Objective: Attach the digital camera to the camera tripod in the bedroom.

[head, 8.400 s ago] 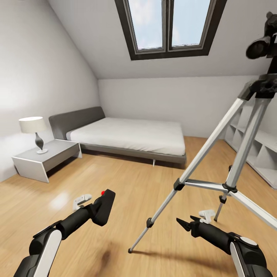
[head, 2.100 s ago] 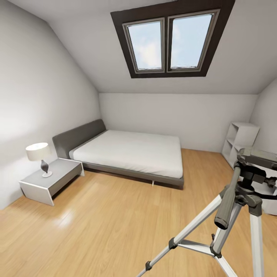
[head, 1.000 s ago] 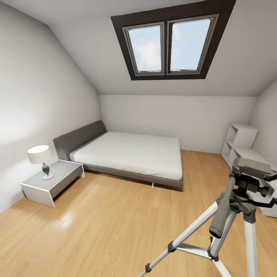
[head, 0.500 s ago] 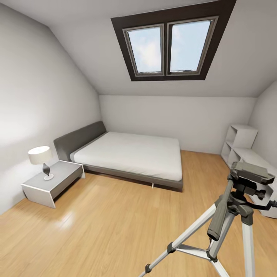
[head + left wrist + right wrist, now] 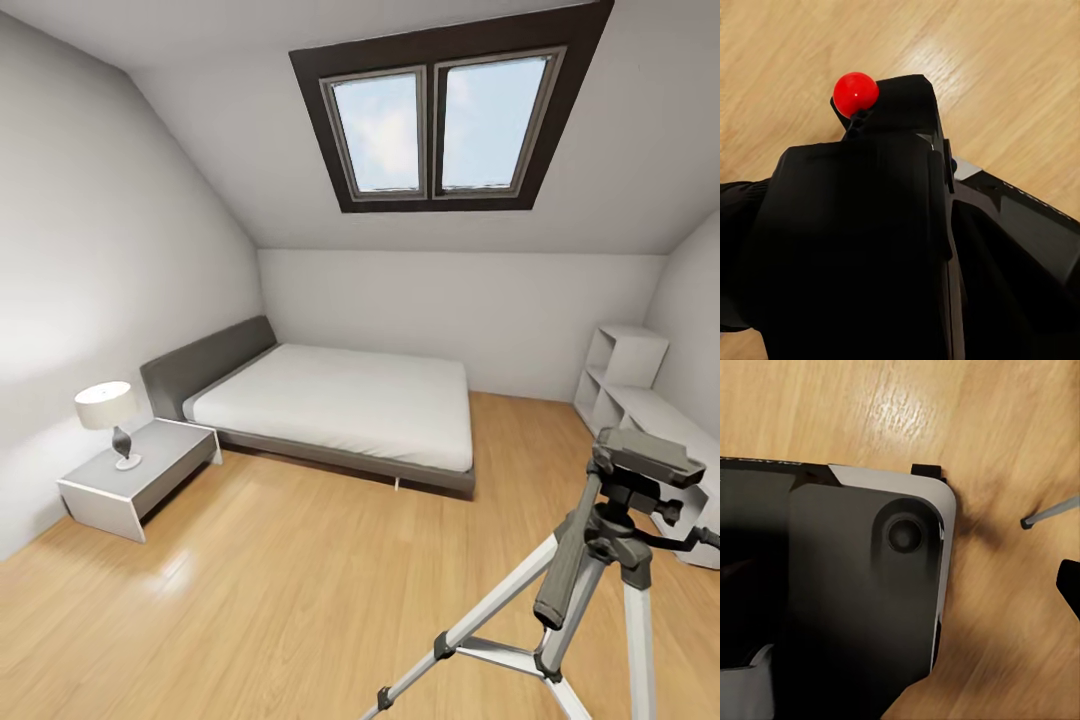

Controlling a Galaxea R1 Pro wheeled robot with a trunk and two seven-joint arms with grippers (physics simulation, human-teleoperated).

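The camera tripod (image 5: 600, 560) stands on the wood floor at the lower right of the head view. It has silver legs, and its black pan head (image 5: 648, 458) carries nothing on its flat plate. The handle (image 5: 562, 575) hangs down toward me. The digital camera (image 5: 862, 225), black with a red dot (image 5: 856, 93), sits very close in the left wrist view, held above the floor by my left gripper. The camera hides that gripper's fingers. One dark fingertip (image 5: 1071, 585) of my right gripper shows over the floor, near a thin grey rod (image 5: 1048, 515).
A low grey bed (image 5: 340, 400) stands against the back wall under the skylight (image 5: 440, 120). At the left a nightstand (image 5: 140, 485) bears a lamp (image 5: 108, 415). White shelves (image 5: 640, 385) line the right wall behind the tripod. The robot's dark body panel (image 5: 855, 585) lies below the right wrist.
Since 8.4 s ago the head view has risen, so the arms have left it and the tripod's head now sits low. Over the last second the view drifted slightly.
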